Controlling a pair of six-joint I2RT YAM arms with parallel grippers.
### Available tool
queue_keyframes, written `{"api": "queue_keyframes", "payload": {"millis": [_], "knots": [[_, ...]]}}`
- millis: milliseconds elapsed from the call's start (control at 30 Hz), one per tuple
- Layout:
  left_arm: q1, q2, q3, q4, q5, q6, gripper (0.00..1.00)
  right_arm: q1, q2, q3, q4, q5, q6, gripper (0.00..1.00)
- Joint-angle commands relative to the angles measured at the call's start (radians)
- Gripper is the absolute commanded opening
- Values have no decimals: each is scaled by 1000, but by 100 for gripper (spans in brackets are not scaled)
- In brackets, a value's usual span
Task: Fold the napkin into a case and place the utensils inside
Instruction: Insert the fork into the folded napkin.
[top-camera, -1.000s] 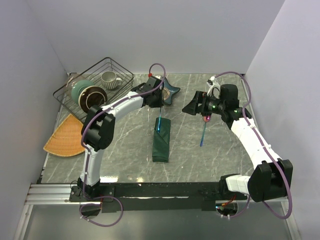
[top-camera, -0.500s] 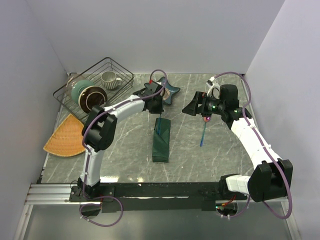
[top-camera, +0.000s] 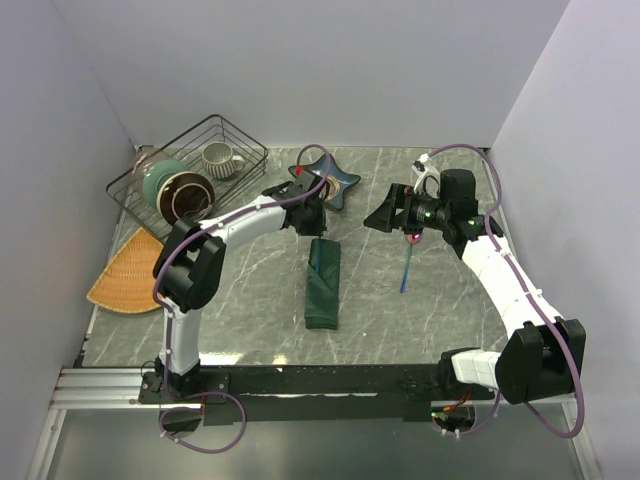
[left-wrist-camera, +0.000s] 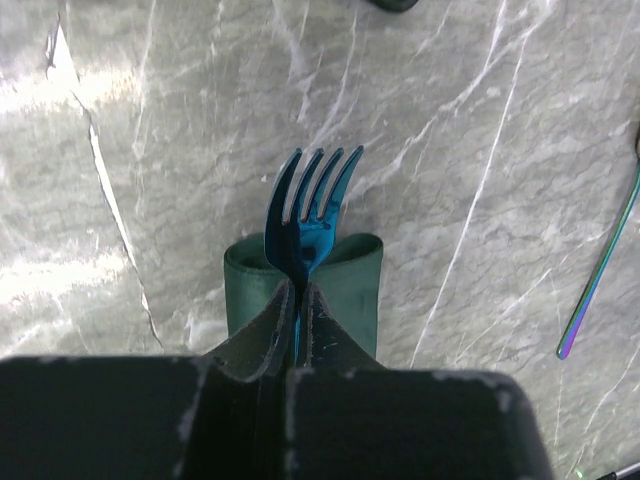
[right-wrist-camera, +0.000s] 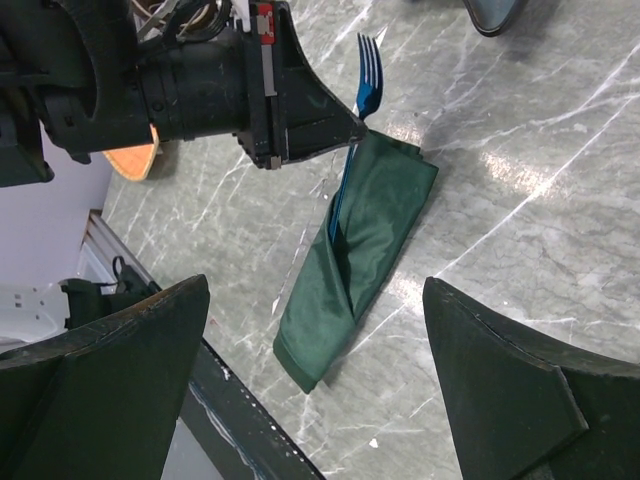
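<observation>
The dark green napkin (top-camera: 322, 283) lies folded as a long narrow case in the middle of the table. My left gripper (top-camera: 317, 226) hovers over its far end, shut on the bright blue fork (left-wrist-camera: 310, 215). The fork's tines point away from the case (left-wrist-camera: 352, 282) and its handle runs down into the fold (right-wrist-camera: 338, 215). The second slim utensil (top-camera: 405, 268), blue with a pink end, lies on the table to the right of the case. My right gripper (top-camera: 384, 215) hangs open above the table, its fingers (right-wrist-camera: 520, 390) wide apart with nothing between them.
A blue star-shaped dish (top-camera: 336, 181) sits just beyond the left gripper. A wire basket (top-camera: 150, 170) holding a mug and bowls stands at the back left, with an orange-tan mat (top-camera: 130, 272) in front of it. Walls close in on both sides.
My left gripper has come down toward the case's far end, sliding the blue fork's handle into the fold. The right arm has hardly moved.
</observation>
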Motion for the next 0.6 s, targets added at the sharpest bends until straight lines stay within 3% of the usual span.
{"api": "queue_keyframes", "payload": {"millis": [0, 567], "knots": [[-11, -65, -31, -20, 31, -36, 1, -5, -24, 11, 19, -14, -5, 96], [-41, -104, -126, -15, 48, -75, 2, -6, -39, -1, 7, -14, -15, 97]]}}
